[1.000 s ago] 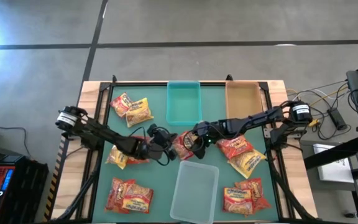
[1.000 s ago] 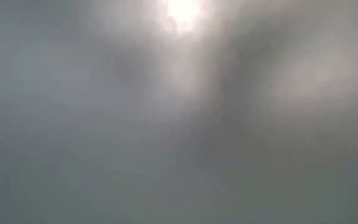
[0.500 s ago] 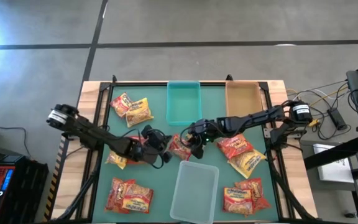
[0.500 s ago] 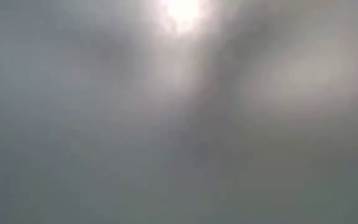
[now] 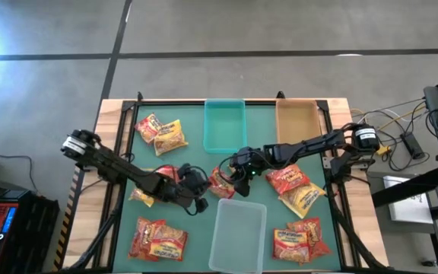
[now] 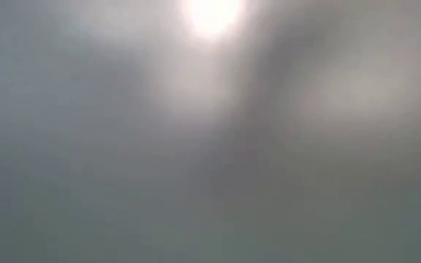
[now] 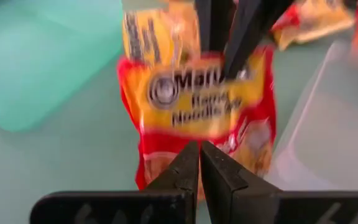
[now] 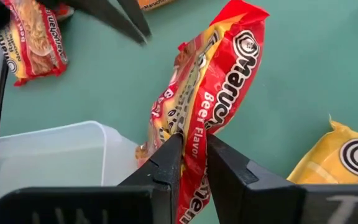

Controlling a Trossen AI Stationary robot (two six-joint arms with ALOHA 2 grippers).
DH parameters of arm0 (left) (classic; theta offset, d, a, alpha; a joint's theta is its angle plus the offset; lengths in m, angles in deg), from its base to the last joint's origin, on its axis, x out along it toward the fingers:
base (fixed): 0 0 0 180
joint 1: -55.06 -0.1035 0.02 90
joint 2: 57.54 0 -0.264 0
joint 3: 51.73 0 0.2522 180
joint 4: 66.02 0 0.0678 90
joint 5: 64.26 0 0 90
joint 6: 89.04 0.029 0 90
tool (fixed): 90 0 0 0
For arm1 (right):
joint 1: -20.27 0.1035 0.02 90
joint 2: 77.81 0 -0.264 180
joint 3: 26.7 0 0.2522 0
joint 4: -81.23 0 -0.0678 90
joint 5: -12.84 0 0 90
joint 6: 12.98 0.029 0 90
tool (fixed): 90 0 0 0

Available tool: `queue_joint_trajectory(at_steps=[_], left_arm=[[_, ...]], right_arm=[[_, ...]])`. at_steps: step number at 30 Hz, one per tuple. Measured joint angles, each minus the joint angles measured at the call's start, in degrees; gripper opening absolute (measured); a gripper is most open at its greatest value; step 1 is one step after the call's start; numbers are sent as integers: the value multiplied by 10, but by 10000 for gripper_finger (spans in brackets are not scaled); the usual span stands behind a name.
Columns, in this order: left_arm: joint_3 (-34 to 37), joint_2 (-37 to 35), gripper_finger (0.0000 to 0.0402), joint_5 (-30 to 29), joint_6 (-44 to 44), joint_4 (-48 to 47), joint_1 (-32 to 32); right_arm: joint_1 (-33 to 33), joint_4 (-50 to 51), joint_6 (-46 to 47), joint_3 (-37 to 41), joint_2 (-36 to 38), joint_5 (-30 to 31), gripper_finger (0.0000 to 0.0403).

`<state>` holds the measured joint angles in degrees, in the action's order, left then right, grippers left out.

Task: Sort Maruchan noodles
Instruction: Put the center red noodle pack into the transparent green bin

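We are pinching the red beef packet (image 8: 213, 106) in the right gripper (image 8: 193, 155), just at the clear bin's (image 5: 238, 228) twelve o'clock edge. The left gripper (image 7: 200, 163), fingers pressed together and empty, is moving at the packet's nine o'clock. We should be keeping the right gripper still, then opening it.

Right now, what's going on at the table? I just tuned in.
The right gripper is pinching a red beef noodle packet mid-table, beside the clear bin. The left gripper is moving, shut and empty, facing that packet. Other packets lie in small groups near the table's corners, outside the bins. The teal bin and tan bin look empty.
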<state>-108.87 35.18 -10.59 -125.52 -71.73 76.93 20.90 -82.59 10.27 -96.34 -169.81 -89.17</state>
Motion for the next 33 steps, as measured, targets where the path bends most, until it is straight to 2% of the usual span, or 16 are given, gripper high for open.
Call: queue_joint_trajectory(at_steps=[6, 10, 23, 27, 33], left_arm=[[0, 56, 0, 16, -33, 6, -12], [0, 71, 0, 40, -37, 13, -25], [-1, 97, 0, 63, -61, 14, -37], [-1, 98, 0, 72, -61, 7, -37], [0, 98, 0, 70, -61, 5, -37]], right_arm=[[0, -2, 1, 0, 0, 0, 58], [0, -4, 1, 0, 0, 1, 58], [-7, -9, -3, -1, 3, -5, 61], [-20, -9, 2, -1, 7, -32, 87], [-34, -7, 31, -1, 7, -34, 147]])
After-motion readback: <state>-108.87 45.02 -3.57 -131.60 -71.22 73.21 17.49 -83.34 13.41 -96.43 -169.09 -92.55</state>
